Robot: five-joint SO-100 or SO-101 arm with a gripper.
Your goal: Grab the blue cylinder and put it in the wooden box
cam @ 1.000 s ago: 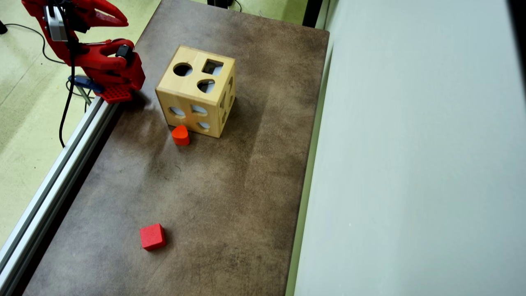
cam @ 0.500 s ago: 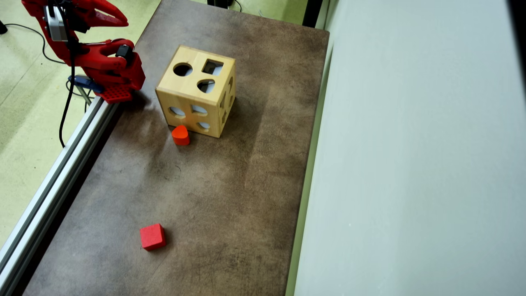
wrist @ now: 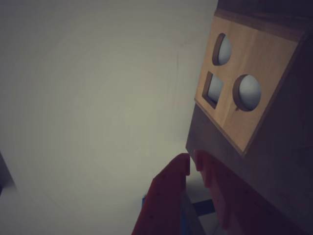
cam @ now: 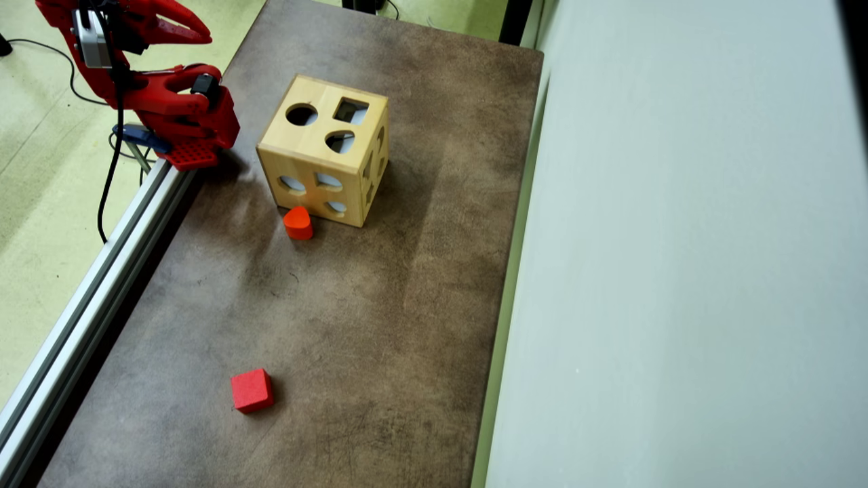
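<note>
A brown tabletop [cam: 380, 325] seen from overhead, with a pale wall along its right side and a metal rail [cam: 88, 298] along its left edge. The red robot arm [cam: 163, 102] sits folded at the top left corner, raised off the surface. Its end effector [cam: 196, 30] points right, near the top edge of the overhead view; in the wrist view the end effector [wrist: 192, 163] shows its two red fingertips nearly touching, with only a slim gap and nothing between them.

The wooden box [cam: 325, 159] stands on the tabletop just right of the arm, with round, square and rounded cut-outs in its top and sides. In the wrist view the wooden box [wrist: 249, 78] fills the upper right, one face showing three holes.

A red-orange rounded block [cam: 298, 222] rests right by the box's near face. A red cube [cam: 251, 390] lies well apart, lower down. The blue cylinder cannot be seen in either view.
</note>
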